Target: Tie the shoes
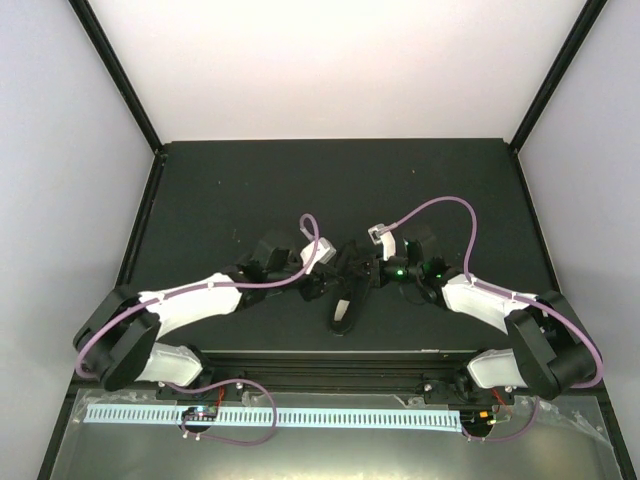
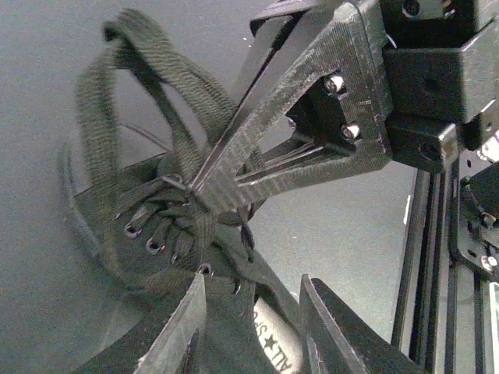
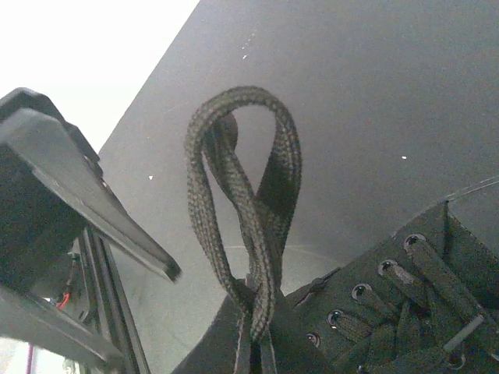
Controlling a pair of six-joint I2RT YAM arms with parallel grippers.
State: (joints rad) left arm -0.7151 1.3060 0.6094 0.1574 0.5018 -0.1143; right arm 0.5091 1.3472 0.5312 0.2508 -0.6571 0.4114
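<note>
The shoe [image 1: 345, 300] lay on the counter [image 1: 250, 190] close to the middle of its near edge, between the two arms.

The right end effector [image 2: 204, 191] was clenched on the laces [image 2: 117, 93] just above the top eyelets [image 2: 148, 245], where the strands crossed. Judged purpose: to pin that crossing so the loop [image 3: 242, 195] stood upright and kept its shape. The loop rose clear of the shoe, with both strands running down together into the pinch.

The left end effector [image 2: 253, 282] was released, its fingers spread and holding nothing. It was poised over the shoe's opening, just beside the pinch. It was probably placed there to take a second strand or to reach the standing loop.

No finished bow was visible, so the knot was judged incomplete. Risk noted: the loop could collapse if the pinch slackened.
</note>
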